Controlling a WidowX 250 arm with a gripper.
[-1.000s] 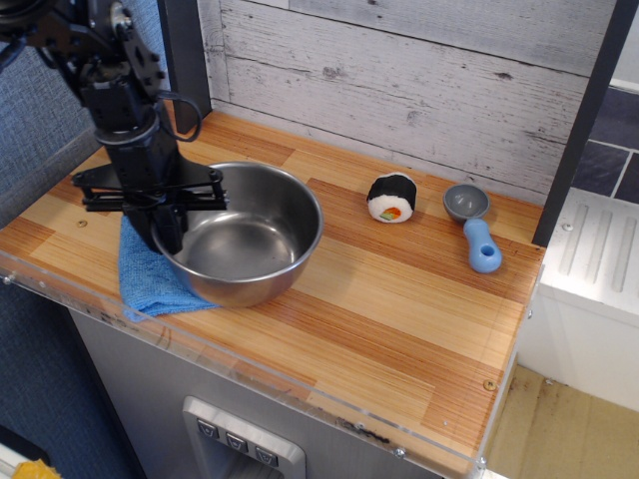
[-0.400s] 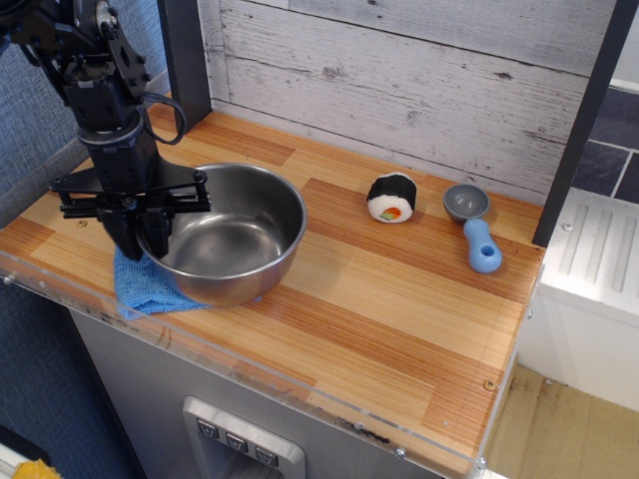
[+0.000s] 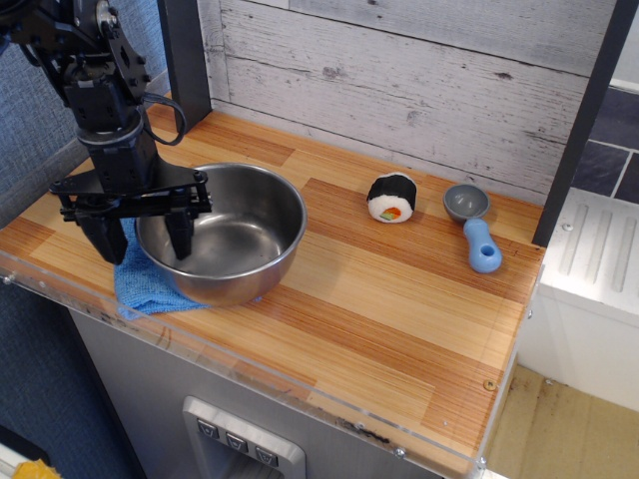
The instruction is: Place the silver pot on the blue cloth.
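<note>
The silver pot [image 3: 235, 239] stands on the blue cloth [image 3: 142, 290] at the front left of the wooden counter. The cloth shows only as a strip at the pot's left and front. My gripper [image 3: 141, 238] is open and straddles the pot's left rim. One finger [image 3: 180, 232] is inside the pot and the other finger [image 3: 103, 238] is outside, over the cloth. The fingers stand apart from the rim.
A sushi roll toy [image 3: 391, 198] and a grey scoop with a blue handle [image 3: 475, 227] lie at the back right. A dark post [image 3: 186, 55] stands behind the arm, and a plank wall runs along the back. The counter's front edge [image 3: 300, 384] is close to the pot.
The gripper carried the pot a little to the left, further onto the cloth. Then its fingers spread apart and let go of the rim.
</note>
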